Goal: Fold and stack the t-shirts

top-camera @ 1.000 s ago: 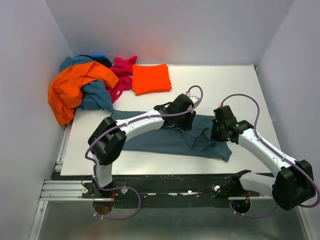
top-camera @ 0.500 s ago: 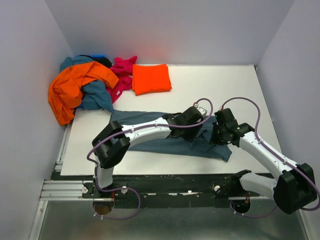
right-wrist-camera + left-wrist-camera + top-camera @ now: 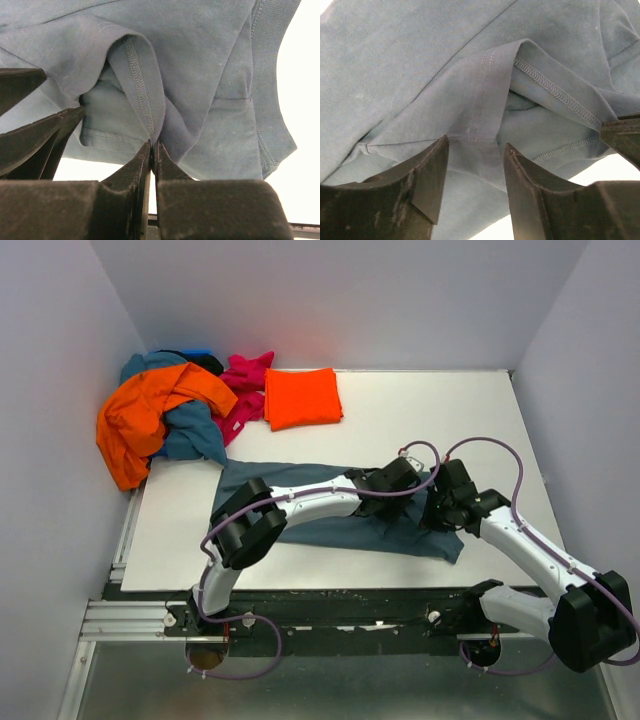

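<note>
A slate blue-grey t-shirt (image 3: 335,532) lies spread and rumpled across the near middle of the table. My left gripper (image 3: 412,496) reaches over it to its right part. In the left wrist view the left gripper (image 3: 475,145) is open, and its fingers straddle a stitched hem fold (image 3: 480,95) without pinching it. Just to the right, my right gripper (image 3: 436,516) is shut on a raised fold of the same shirt, seen close up in the right wrist view (image 3: 152,144). The left fingers (image 3: 35,137) show at that view's left edge.
A folded orange-red t-shirt (image 3: 300,397) lies at the back of the table. A loose pile sits at the back left corner: orange (image 3: 150,415), teal (image 3: 195,432), magenta (image 3: 243,380) and blue (image 3: 200,352) shirts. Walls close in on both sides and at the back.
My left arm has come down a little over the shirt, and its jaws have opened. The right gripper has kept its grip and shifted a little.
</note>
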Action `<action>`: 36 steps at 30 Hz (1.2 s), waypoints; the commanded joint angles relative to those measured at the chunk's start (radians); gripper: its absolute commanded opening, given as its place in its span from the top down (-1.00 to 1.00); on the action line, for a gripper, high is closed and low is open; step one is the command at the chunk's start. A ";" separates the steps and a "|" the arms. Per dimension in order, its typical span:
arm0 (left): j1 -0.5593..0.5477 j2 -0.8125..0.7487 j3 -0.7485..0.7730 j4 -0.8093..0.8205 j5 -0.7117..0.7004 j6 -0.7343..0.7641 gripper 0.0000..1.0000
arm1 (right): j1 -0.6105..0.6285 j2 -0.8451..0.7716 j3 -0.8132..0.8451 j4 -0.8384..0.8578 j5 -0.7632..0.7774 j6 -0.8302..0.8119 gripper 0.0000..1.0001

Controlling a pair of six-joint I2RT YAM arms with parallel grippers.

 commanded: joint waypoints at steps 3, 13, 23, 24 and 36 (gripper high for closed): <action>-0.007 0.037 0.048 -0.006 -0.003 -0.019 -0.05 | 0.005 -0.012 -0.013 0.015 0.001 0.011 0.71; -0.007 0.006 0.022 0.002 -0.017 -0.029 0.59 | 0.005 -0.015 -0.016 0.015 -0.004 0.014 0.71; -0.001 -0.046 -0.033 -0.009 -0.020 -0.036 1.00 | 0.005 -0.026 -0.022 0.003 -0.021 0.028 0.72; 0.002 -0.058 -0.041 -0.014 -0.026 -0.038 1.00 | 0.005 -0.027 -0.020 0.000 -0.022 0.029 0.72; 0.050 -0.206 -0.177 -0.049 -0.072 -0.041 1.00 | 0.005 -0.064 -0.040 -0.052 -0.101 0.065 0.48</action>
